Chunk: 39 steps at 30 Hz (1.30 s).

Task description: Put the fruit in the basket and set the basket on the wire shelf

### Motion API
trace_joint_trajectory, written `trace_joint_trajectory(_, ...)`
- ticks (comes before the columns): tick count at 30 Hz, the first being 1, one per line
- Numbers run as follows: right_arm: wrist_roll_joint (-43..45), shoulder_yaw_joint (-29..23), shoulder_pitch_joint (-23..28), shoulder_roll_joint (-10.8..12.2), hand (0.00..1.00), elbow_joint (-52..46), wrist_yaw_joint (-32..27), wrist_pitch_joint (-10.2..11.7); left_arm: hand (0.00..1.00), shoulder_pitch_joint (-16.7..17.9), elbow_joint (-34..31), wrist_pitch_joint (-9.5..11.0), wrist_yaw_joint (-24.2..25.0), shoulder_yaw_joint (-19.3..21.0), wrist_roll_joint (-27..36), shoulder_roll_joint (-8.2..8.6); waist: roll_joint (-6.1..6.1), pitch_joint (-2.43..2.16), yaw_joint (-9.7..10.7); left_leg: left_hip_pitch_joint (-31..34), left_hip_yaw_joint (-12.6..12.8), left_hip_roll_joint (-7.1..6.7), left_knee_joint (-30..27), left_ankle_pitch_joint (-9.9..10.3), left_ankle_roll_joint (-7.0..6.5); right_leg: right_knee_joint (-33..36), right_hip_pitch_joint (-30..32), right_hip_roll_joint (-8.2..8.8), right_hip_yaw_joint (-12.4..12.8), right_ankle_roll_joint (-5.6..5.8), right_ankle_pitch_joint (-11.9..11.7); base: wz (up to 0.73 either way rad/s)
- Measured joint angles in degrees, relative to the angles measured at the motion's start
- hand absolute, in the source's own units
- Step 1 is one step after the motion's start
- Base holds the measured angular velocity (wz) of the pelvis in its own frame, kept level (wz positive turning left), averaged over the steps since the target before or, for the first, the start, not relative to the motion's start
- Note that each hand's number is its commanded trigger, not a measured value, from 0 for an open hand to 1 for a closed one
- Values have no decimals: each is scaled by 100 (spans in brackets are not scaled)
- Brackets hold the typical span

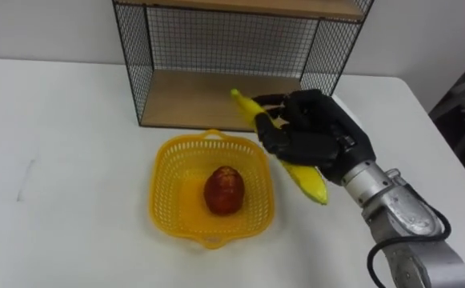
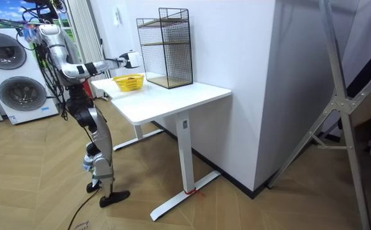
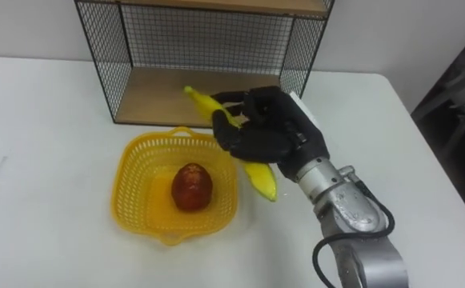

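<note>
My right hand (image 1: 316, 132) is clenched round the banana (image 1: 308, 180), just over the basket (image 1: 162, 208) right rim; red fruit (image 1: 224, 190) sits inside the basket. Risk: long banana snags the rim, tipping the light basket.

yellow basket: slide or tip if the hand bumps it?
Probably slides: the basket looks like thin openwork plastic, so light, on a smooth table. Tipping seems unlikely: it's low and wide, red fruit weighting its middle. Rim would likely flex under the right hand holding the banana.
</note>
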State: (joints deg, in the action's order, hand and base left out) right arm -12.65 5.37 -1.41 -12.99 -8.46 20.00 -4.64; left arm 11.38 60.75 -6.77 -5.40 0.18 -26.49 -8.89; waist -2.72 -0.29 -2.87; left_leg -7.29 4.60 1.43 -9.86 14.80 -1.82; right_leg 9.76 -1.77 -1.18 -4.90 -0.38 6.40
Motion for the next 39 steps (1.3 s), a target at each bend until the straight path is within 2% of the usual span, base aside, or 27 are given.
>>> trace_joint_trajectory(2, 286, 16, -84, -46, 100, -1, 39, -1, 0, -86, -11, 30, 2, -66, 0, -52, -42, 26, -45, 8, -2, 2, 1, 0, 0, -4, 3, 0, -10, 0, 0, 0)
trace_joint_trajectory(6, 894, 61, -235, -58, 100, -6, 71, -4, 0, -138, -13, 83, 2, -163, 3, -126, -95, 16, -94, 62, 6, 2, 8, 0, 0, -5, 52, 1, -30, 0, 0, 0)
trace_joint_trajectory(10, 1035, 269, -265, -58, 100, -5, 65, -4, 0, -151, -10, 86, -8, -335, 6, -212, -125, 23, -100, 75, -1, 6, -29, -5, -1, -14, 61, 3, -37, 1, 0, 0)
trace_joint_trajectory(12, 1074, 342, -276, -61, 30, -1, 62, -4, 0, -159, -11, 93, -10, -392, 8, -231, -126, 40, -128, 75, -4, 28, -32, -5, -1, -15, 61, 7, -26, 1, 1, 0)
trace_joint_trajectory(13, 1081, 394, -304, -64, 0, 19, 68, -3, 0, -167, -11, 94, -10, -427, 6, -241, -128, 49, -147, 74, -2, 35, -33, -5, -1, -17, 61, 9, -23, 1, 1, 0)
trace_joint_trajectory(19, 1178, 554, -317, -66, 0, 118, 141, -4, 0, -224, -19, 100, -9, -488, 1, -241, -109, 66, -248, 71, -1, 37, -33, -5, -1, -17, 60, 13, -45, 1, 1, 0)
trace_joint_trajectory(24, 1287, 742, -321, -73, 0, 255, 276, -3, 0, -218, -18, 98, -9, -605, 4, -243, -73, 91, -248, 85, -10, 41, -10, -4, 0, -12, 57, 10, -67, 0, 0, 0)
trace_joint_trajectory(28, 1307, 913, -322, -74, 0, 484, 312, -5, 0, -223, -19, 89, -9, -613, 6, -209, -67, 93, -246, 92, -11, 12, 15, -4, 1, -13, 72, 1, -67, 0, 0, 0)
trace_joint_trajectory(39, 1277, 913, -330, -50, 0, 649, 266, 108, 0, -229, -5, 74, -26, -604, 15, -172, -23, 70, -239, 94, -17, 6, -43, -5, 0, -24, 55, 15, -98, 0, 0, 0)
